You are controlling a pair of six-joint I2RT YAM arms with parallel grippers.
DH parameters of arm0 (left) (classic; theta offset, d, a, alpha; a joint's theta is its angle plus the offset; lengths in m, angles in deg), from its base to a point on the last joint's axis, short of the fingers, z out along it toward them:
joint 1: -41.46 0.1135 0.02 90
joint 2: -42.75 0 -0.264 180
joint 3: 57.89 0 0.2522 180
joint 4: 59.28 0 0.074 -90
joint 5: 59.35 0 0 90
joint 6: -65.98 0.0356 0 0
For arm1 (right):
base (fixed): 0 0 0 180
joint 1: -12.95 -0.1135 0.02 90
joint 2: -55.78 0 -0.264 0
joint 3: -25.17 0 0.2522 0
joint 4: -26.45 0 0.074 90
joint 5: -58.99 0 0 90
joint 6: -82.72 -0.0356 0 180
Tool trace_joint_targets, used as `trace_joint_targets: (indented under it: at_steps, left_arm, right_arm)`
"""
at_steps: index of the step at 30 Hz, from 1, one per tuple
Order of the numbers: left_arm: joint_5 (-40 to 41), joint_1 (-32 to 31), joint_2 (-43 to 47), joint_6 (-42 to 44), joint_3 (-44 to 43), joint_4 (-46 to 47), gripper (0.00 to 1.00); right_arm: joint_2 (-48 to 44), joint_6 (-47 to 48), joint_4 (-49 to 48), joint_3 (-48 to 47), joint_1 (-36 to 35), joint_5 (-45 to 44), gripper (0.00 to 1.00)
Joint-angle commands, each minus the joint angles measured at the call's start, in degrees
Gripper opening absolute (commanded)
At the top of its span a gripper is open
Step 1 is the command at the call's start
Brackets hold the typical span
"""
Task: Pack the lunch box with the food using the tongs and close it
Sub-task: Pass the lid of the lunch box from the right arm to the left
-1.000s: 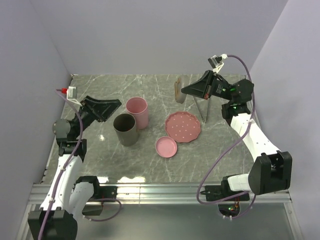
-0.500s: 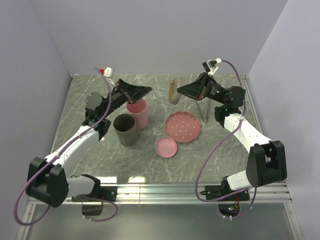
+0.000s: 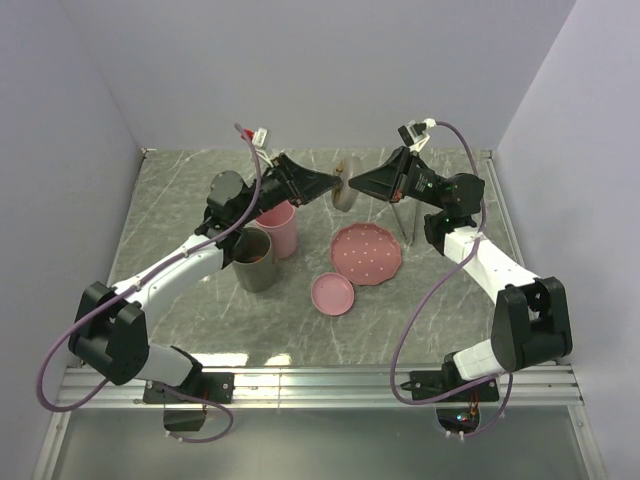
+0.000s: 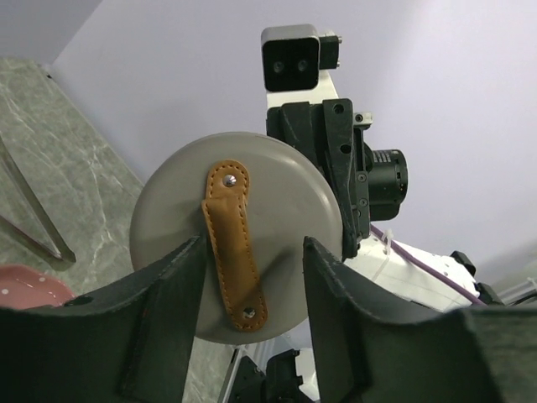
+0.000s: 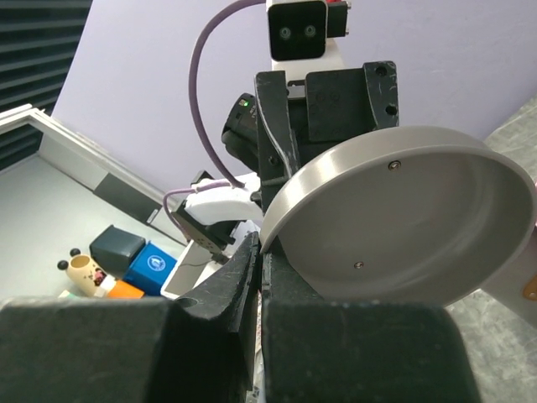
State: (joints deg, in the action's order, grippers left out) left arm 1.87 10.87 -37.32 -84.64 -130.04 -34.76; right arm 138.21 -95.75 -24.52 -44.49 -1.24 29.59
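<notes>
Right claw (image 5: 259,256) is pinched tight on the rim of the grey lunch box lid (image 4: 285,201), holding it on edge in mid-air over the back of the table. The left claw (image 4: 252,252) is apart, its fingers straddling the lid's tan leather strap (image 4: 233,243). The lid looks stiff, light and smooth, so probably slippery; I'd grab the rim or strap. Veined grey marble tabletop (image 3: 430,310), plain lavender walls, tongs (image 3: 405,215) just past the pink speckled plate (image 3: 366,252).
</notes>
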Motion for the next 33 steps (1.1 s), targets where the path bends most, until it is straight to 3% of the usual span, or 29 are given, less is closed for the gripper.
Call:
trace_joint_targets:
  at_steps: [1,11,15,18,21,24,25,27,28,30,31,33]
  left_arm:
    - [0.82,-1.22,-0.43,2.26,-3.13,0.22,0.53]
    - [0.48,-2.19,-1.66,2.53,-3.48,-1.11,0.33]
    - [-0.93,-2.28,-1.75,1.82,-3.22,0.39,0.1]
    - [-1.02,-2.28,-1.05,2.87,-2.7,-0.22,0.01]
    - [-0.76,-2.19,0.09,6.64,-1.82,-3.82,0.01]
    - [-0.67,-0.88,1.75,10.07,-0.68,-8.73,0.01]
    - [-1.02,0.43,2.28,10.87,-0.15,-9.62,0.01]
    - [-1.98,1.49,4.3,15.25,-0.05,-14.25,0.01]
    - [-2.6,2.19,5.27,17.18,-0.06,-16.12,0.01]
    - [-3.3,2.55,8.77,23.07,0.38,-21.72,0.01]
    - [-2.7,2.99,10.19,24.92,0.64,-23.76,0.0]
    - [-1.82,3.78,13.87,30.28,1.26,-30.07,0.0]
  right_arm:
    - [-1.31,0.75,-2.25,-0.44,-0.66,-0.92,0.0]
    - [-2.28,-0.13,-2.95,0.17,-1.54,-1.36,0.0]
    - [-2.54,1.1,-0.67,-0.08,-1.54,-0.57,0.0]
    - [-2.45,5.57,7.4,-2.1,-1.62,1.18,0.0]
    - [-2.89,14.35,20.66,-4.48,-1.54,1.8,0.1]
    - [-4.12,22.09,31.39,-5.1,-1.62,1.37,0.32]
    - [-4.64,24.11,34.03,-5.71,-1.28,1.19,0.44]
    - [-5.26,30.7,41.94,-6.5,-1.01,0.93,0.55]
    - [-5.87,35.33,45.01,-7.72,-0.75,1.27,0.65]
    - [-6.93,38.97,52.14,-8.44,0.3,1.8,0.73]
    - [-7.89,42.9,56.42,-8.87,0.74,2.33,0.86]
    - [-8.86,47.31,61.28,-9.31,2.15,2.94,0.96]
